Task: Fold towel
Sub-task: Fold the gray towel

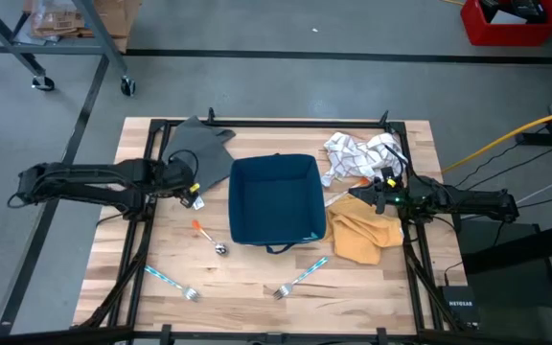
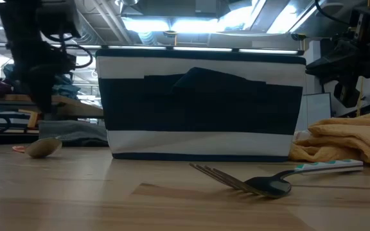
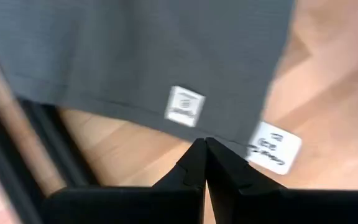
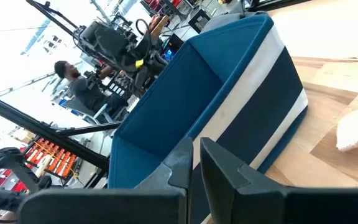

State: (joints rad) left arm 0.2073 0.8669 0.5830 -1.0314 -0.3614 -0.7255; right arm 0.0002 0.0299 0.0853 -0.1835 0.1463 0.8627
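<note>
High view shows a blue bin [image 1: 274, 199] in the middle of the desk [image 1: 247, 287]. It has white stripes on its sides, and a small light-blue and white thing can be seen inside it, in the near right corner. A gray towel [image 1: 202, 151] lies flat near the far left corner of the desk. The left gripper [image 1: 195, 192] sits at the near edge of this towel, with its fingers pressed tight together and nothing between them. Two little white tags are on the towel's edge, but the writing on them is too blurry to read.

The right gripper [image 1: 356, 193] hangs just beside the right wall of the bin. Its fingers are almost together, and I cannot tell if they hold anything. A yellow cloth [image 1: 364, 236] lies bunched up under it, near the right edge. A white patterned cloth [image 1: 357, 153] lies crumpled by the far right corner.

Two forks [image 1: 300, 278] and a spoon [image 1: 211, 238] rest near the front edge.
</note>
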